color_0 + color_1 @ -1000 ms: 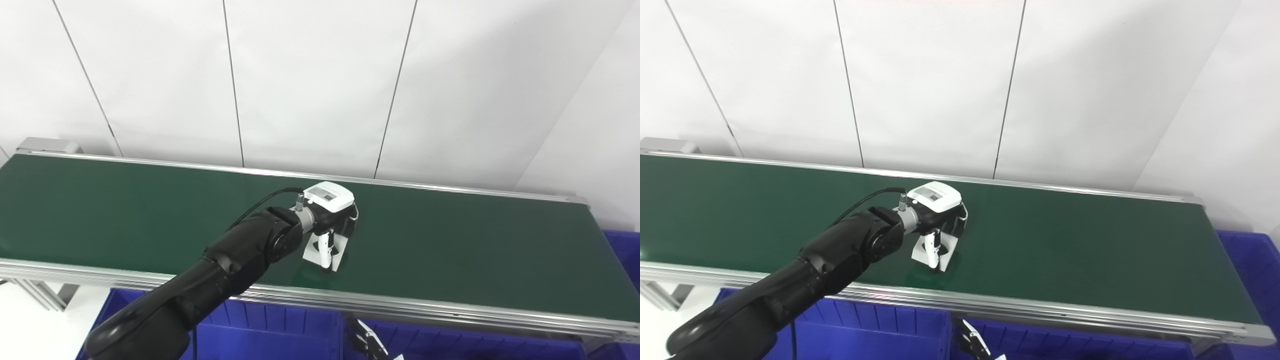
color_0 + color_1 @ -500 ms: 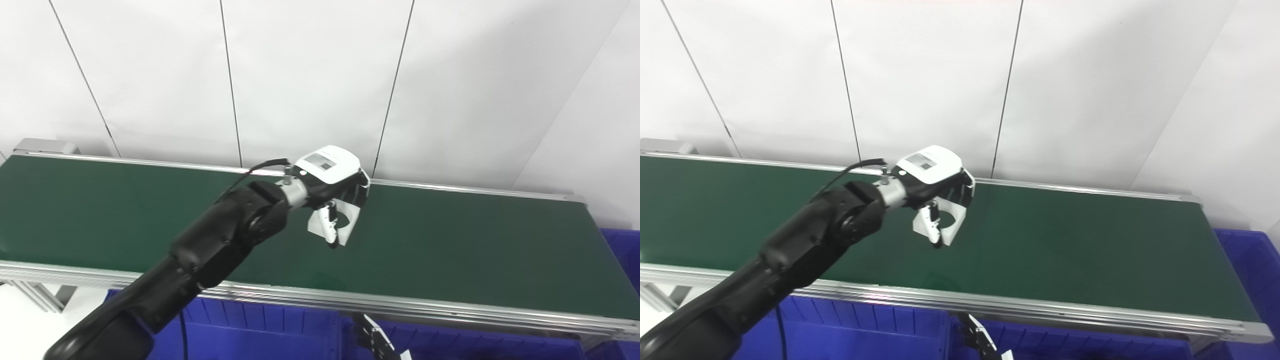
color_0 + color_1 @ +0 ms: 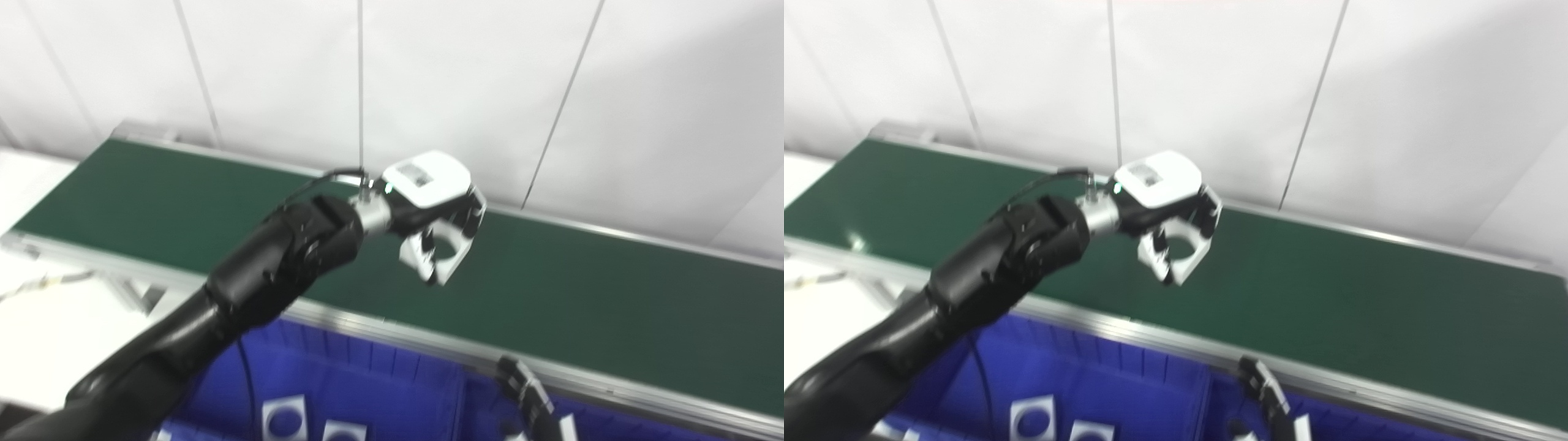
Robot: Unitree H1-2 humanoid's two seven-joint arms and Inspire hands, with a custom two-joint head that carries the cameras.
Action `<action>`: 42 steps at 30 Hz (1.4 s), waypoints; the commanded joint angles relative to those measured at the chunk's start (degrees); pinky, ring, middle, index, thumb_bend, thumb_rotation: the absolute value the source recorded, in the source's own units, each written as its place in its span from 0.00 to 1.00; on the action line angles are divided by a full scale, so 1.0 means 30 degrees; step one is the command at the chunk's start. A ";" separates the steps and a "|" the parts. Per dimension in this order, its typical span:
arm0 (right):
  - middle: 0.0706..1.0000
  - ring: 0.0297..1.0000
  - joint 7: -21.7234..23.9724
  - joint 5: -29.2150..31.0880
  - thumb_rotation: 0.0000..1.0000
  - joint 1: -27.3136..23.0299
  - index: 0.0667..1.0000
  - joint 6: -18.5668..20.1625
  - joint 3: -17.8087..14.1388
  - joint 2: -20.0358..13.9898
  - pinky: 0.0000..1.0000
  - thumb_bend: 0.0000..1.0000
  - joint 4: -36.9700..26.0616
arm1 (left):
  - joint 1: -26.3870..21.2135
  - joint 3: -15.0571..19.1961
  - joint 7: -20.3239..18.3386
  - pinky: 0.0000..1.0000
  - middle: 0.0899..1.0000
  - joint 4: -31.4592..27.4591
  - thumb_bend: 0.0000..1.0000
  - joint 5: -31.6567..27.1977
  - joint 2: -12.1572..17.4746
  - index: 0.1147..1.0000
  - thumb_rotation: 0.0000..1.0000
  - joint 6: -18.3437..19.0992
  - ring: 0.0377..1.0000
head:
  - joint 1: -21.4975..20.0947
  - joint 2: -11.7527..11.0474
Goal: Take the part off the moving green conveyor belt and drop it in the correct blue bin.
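Pickup looks done: left hand (image 3: 432, 211) grips the white part (image 3: 442, 257), held clear above the green belt (image 3: 582, 294). Drop into the blue bin (image 3: 367, 380) below remains. Right hand (image 3: 530, 398) barely shows; can't tell its state.

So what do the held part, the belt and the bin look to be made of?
The part in the left hand: probably matte white plastic, a square plate with a round hole and no glint. The belt: dark green, rubbery or PVC-like, with a faint sheen. The blue bin: likely moulded plastic, with a ribbed wall.
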 commanded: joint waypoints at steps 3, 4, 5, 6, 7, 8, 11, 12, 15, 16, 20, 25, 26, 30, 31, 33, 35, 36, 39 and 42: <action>0.84 0.81 0.1196 0.0392 0.91 0.0080 0.85 -0.0967 -0.0836 -0.0160 0.80 0.84 -0.0888 | -0.0107 0.0864 -0.0332 0.37 0.43 -0.1468 0.52 -0.0059 0.0590 0.43 0.00 0.0050 0.45 | 0.0881 0.0132; 0.84 0.81 0.1459 0.0462 0.91 0.0103 0.85 -0.0967 -0.1032 -0.0214 0.80 0.85 -0.0989 | 0.0056 0.0982 -0.0455 0.36 0.42 -0.1738 0.52 -0.0030 0.0711 0.44 0.00 0.0002 0.44 | 0.1281 0.0150; 0.84 0.81 0.1689 0.0510 0.91 0.0124 0.86 -0.0967 -0.1208 -0.0266 0.80 0.84 -0.1070 | 0.0219 0.1090 -0.0558 0.36 0.41 -0.1968 0.52 -0.0007 0.0844 0.45 0.00 -0.0080 0.44 | 0.1471 0.0156; 0.84 0.81 0.1911 0.0587 0.91 0.0157 0.86 -0.0967 -0.1401 -0.0312 0.80 0.83 -0.1126 | 0.0375 0.1191 -0.0615 0.37 0.41 -0.2159 0.52 -0.0015 0.0959 0.45 0.00 -0.0201 0.44 | 0.1893 0.0187; 0.84 0.81 0.2090 0.0624 0.90 0.0193 0.86 -0.0967 -0.1580 -0.0315 0.80 0.82 -0.1165 | 0.0564 0.1296 -0.0532 0.39 0.42 -0.2261 0.52 -0.0020 0.1104 0.44 0.00 -0.0447 0.46 | 0.1963 0.0187; 0.84 0.81 0.2225 0.0616 0.90 0.0239 0.86 -0.0967 -0.1752 -0.0325 0.80 0.81 -0.1230 | 0.0721 0.1387 -0.0483 0.41 0.43 -0.2366 0.52 -0.0033 0.1204 0.44 0.00 -0.0621 0.47 | 0.2210 0.0249; 0.84 0.81 0.2445 0.0472 0.91 0.0308 0.86 -0.0967 -0.2177 -0.0287 0.79 0.82 -0.1356 | 0.1243 0.1712 -0.0738 0.43 0.44 -0.2838 0.52 -0.0081 0.1603 0.43 0.00 -0.0680 0.48 | 0.2274 0.0425; 0.83 0.80 0.2498 0.0458 0.91 0.0300 0.86 -0.0967 -0.2275 -0.0272 0.79 0.82 -0.1357 | 0.1403 0.1836 -0.0853 0.43 0.44 -0.3007 0.52 -0.0099 0.1726 0.43 0.00 -0.0651 0.49 | 0.2302 0.0547; 0.82 0.80 0.2720 0.0463 0.90 0.0309 0.85 -0.0967 -0.2573 -0.0206 0.78 0.82 -0.1387 | 0.1919 0.2289 -0.1043 0.39 0.44 -0.3484 0.52 -0.0244 0.1942 0.43 0.00 -0.0405 0.46 | 0.2543 0.0758; 0.82 0.79 0.2774 0.0444 0.90 0.0297 0.85 -0.0967 -0.2653 -0.0221 0.77 0.81 -0.1389 | 0.2173 0.2468 -0.1106 0.37 0.43 -0.3675 0.52 -0.0298 0.2045 0.43 0.00 -0.0371 0.44 | 0.2805 0.0853; 0.82 0.79 0.3075 0.0546 0.90 0.0282 0.85 -0.0967 -0.2893 -0.0234 0.77 0.81 -0.1418 | 0.2895 0.2868 -0.1382 0.32 0.39 -0.4203 0.52 -0.0220 0.2281 0.46 0.00 -0.0501 0.38 | 0.3122 0.0923; 0.83 0.79 0.3255 0.0468 0.90 0.0214 0.85 -0.0967 -0.3030 -0.0163 0.77 0.78 -0.1354 | 0.4530 0.3429 -0.1162 0.36 0.41 -0.4882 0.52 -0.0006 0.2579 0.45 0.00 -0.0509 0.43 | 0.3327 0.0782; 0.83 0.79 0.3279 0.0476 0.90 0.0204 0.85 -0.0968 -0.3059 -0.0149 0.77 0.78 -0.1340 | 0.5050 0.3591 -0.1159 0.36 0.41 -0.5147 0.52 0.0070 0.2519 0.45 0.00 -0.0298 0.43 | 0.3327 0.0782; 0.83 0.80 0.3425 0.0549 0.89 0.0196 0.85 -0.0966 -0.3148 -0.0186 0.77 0.76 -0.1355 | 0.7202 0.4447 -0.1122 0.38 0.43 -0.6045 0.52 -0.0174 0.1976 0.43 0.00 0.0714 0.45 | 0.3377 0.0777; 0.83 0.80 0.3409 0.0509 0.89 0.0189 0.85 -0.0966 -0.3152 -0.0203 0.77 0.75 -0.1369 | 0.7685 0.4628 -0.1048 0.38 0.44 -0.6218 0.52 -0.0035 0.1832 0.42 0.00 0.0957 0.46 | 0.3425 0.0791; 0.83 0.80 0.3396 0.0463 0.89 0.0185 0.85 -0.0967 -0.3167 -0.0201 0.77 0.75 -0.1374 | 0.8718 0.4992 -0.0899 0.38 0.45 -0.6502 0.52 0.0450 0.1506 0.42 0.00 0.1476 0.47 | 0.3464 0.0751; 0.83 0.80 0.3460 0.0504 0.89 0.0191 0.85 -0.0968 -0.3185 -0.0188 0.77 0.75 -0.1375 | 0.9648 0.5387 -0.0687 0.37 0.45 -0.6614 0.52 0.0786 0.1219 0.42 0.00 0.1925 0.47 | 0.3448 0.0731; 0.83 0.80 0.3492 0.0524 0.89 0.0191 0.85 -0.0968 -0.3191 -0.0188 0.77 0.75 -0.1373 | 0.9891 0.5510 -0.0606 0.38 0.49 -0.6630 0.52 0.0875 0.1135 0.42 0.03 0.2015 0.47 | 0.3448 0.0731; 0.83 0.80 0.3656 0.0633 0.88 0.0241 0.86 -0.0967 -0.3264 -0.0133 0.77 0.76 -0.1440 | 1.1369 0.6429 0.1264 0.33 0.46 -0.6206 0.52 0.1187 0.0697 0.42 0.05 0.1819 0.40 | 0.3395 0.0697; 0.83 0.80 0.3891 0.0739 0.88 0.0320 0.86 -0.0967 -0.3386 -0.0098 0.78 0.77 -0.1474 | 1.2562 0.7236 0.3094 0.38 0.50 -0.5852 0.52 0.1296 0.0055 0.42 0.05 0.1785 0.46 | 0.3375 0.0716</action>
